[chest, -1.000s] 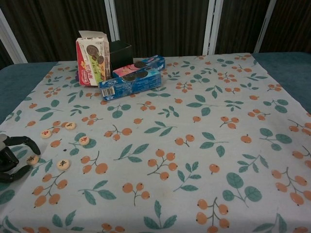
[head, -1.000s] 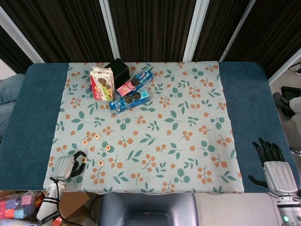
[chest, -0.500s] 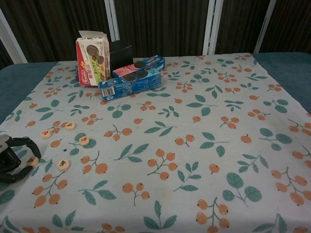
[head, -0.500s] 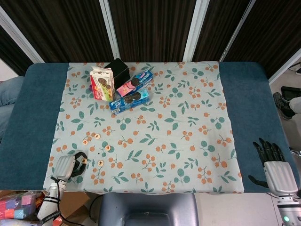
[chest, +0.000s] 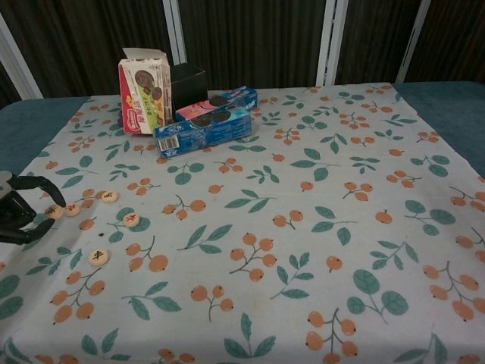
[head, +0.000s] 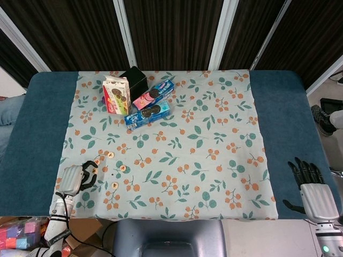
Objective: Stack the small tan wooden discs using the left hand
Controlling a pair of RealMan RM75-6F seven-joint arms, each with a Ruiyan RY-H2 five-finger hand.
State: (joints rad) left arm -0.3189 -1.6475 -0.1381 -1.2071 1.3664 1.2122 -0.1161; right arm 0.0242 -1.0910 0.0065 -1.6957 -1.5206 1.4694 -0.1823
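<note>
Biscuit boxes (head: 138, 98) crowd the far-left cloth (head: 214, 160); small tan discs lie on the near-left cloth, with open cloth elsewhere.

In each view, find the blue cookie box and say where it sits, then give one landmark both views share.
Head view: the blue cookie box lies upper left of centre on the floral cloth.
Chest view: it lies upper left, towards the far edge.
Shared landmark: the upright white-and-red carton just left of it.
</note>
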